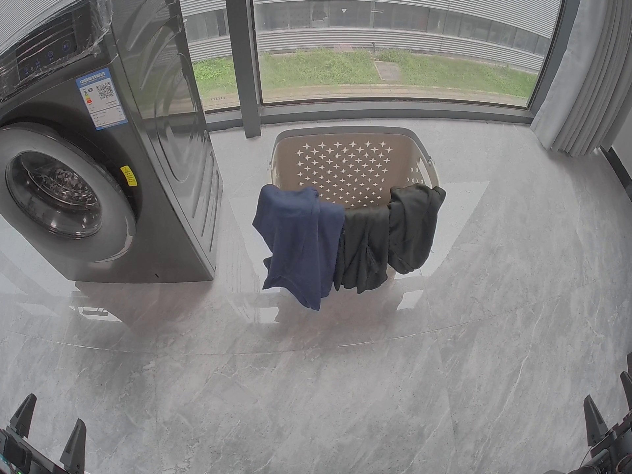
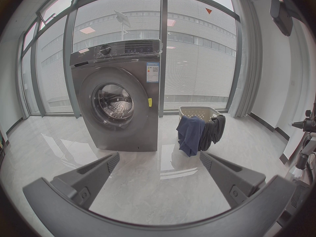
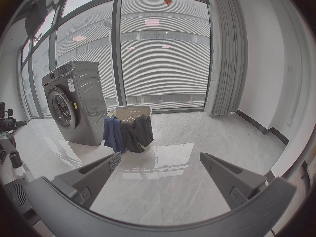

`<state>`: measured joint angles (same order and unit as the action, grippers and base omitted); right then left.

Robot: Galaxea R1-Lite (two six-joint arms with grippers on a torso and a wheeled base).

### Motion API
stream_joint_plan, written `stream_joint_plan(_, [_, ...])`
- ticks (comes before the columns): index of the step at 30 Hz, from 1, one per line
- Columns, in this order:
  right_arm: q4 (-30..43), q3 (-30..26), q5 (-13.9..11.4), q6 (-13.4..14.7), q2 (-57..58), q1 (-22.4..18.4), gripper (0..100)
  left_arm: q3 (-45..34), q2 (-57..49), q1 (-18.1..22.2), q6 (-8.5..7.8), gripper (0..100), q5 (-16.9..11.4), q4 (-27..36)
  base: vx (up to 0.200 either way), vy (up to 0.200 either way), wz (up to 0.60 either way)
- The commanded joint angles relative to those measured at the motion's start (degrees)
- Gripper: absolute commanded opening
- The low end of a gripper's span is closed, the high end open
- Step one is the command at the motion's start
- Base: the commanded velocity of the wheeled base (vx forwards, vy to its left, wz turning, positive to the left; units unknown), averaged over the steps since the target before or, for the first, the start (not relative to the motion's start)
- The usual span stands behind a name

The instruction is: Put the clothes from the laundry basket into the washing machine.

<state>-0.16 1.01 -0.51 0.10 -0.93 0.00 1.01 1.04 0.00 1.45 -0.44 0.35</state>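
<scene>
Nearest, both arms hang low over the glossy grey marble floor (image 1: 368,390): the left pincer (image 2: 158,155) and the right pincer (image 3: 159,155) each have their fingers spread apart and hold nothing. Well ahead of them, roughly between the two, a navy blue cloth garment (image 1: 299,245) and a dark charcoal cloth garment (image 1: 388,232) hang side by side, touching, over the near rim of the beige plastic laundry basket with star-shaped perforations (image 1: 349,166). Beyond the left pincer, just beside the basket, stands the dark grey front-loading washing machine (image 1: 164,133), whose round glass door (image 1: 56,192) appears shut. The step in hand looks like the approach to the basket. It would likely go best to close on the bunched cloth right at the rim rather than the loose hanging tail, then lift high enough that the light basket is not tipped or dragged. The door probably needs opening before loading.
</scene>
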Motion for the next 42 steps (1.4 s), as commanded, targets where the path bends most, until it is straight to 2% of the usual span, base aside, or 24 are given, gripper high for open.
stream_joint_plan(1, [0.0,-1.0,0.0,0.0,0.9,0.0,100,-0.8,-0.6,0.0,0.04,100,0.0,0.0,0.0,0.0,0.0])
stream_joint_plan(8, [0.0,-1.0,0.0,0.0,0.9,0.0,100,-0.8,-0.6,0.0,0.13,100,0.0,0.0,0.0,0.0,0.0])
stream_joint_plan(32, [0.0,-1.0,0.0,-0.1,0.9,0.0,100,-0.8,-0.6,0.0,0.13,100,0.0,0.0,0.2,0.0,0.0])
stream_joint_plan(42, [0.0,-1.0,0.0,-0.1,0.9,0.0,100,-0.8,-0.6,0.0,0.13,100,0.1,0.0,0.0,-0.02,0.0])
